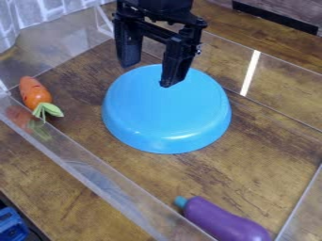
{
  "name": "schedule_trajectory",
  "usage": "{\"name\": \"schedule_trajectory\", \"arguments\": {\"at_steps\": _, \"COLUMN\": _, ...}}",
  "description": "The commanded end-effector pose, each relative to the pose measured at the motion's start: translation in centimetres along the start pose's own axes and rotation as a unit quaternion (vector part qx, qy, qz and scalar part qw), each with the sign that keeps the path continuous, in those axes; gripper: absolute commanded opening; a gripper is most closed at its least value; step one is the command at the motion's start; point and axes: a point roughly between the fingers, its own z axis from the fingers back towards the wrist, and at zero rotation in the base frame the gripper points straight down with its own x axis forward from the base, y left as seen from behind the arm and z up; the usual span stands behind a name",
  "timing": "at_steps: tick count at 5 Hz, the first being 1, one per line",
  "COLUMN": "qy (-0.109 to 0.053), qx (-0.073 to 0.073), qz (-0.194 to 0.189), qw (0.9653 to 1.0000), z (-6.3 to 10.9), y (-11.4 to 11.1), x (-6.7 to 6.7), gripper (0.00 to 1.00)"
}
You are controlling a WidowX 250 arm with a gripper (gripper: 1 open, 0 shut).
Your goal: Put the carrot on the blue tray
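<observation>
With the carrot [37,97] lying beside the blue tray [167,109], picking it up comes first, so the wide-open, unladen hand [147,75] should swing over to it.

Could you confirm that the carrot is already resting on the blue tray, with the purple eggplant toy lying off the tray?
Not quite: the carrot is not on the blue tray; the camera view shows it lying on the wooden surface to one side of it. The purple eggplant toy is indeed lying off the tray.
</observation>
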Motion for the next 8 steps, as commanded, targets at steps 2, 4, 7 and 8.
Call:
{"name": "schedule_trajectory", "arguments": {"at_steps": 2, "qy": 0.011, "qx": -0.001, "qz": -0.004, "qw": 0.9999, "z": -0.4, "y": 1.4, "x": 0.2, "gripper": 1.00}}
{"name": "schedule_trajectory", "arguments": {"at_steps": 4, "qy": 0.006, "qx": -0.007, "qz": 0.026, "qw": 0.9996, "z": -1.8, "y": 3.1, "x": -1.8, "gripper": 1.00}}
{"name": "schedule_trajectory", "arguments": {"at_steps": 7, "qy": -0.022, "qx": -0.011, "qz": 0.105, "qw": 0.9941, "z": -1.2, "y": 13.4, "x": -3.1, "gripper": 1.00}}
{"name": "schedule_trajectory", "arguments": {"at_steps": 8, "qy": -0.019, "qx": -0.013, "qz": 0.110, "qw": 0.9937, "z": -1.6, "y": 12.4, "x": -3.2, "gripper": 1.00}}
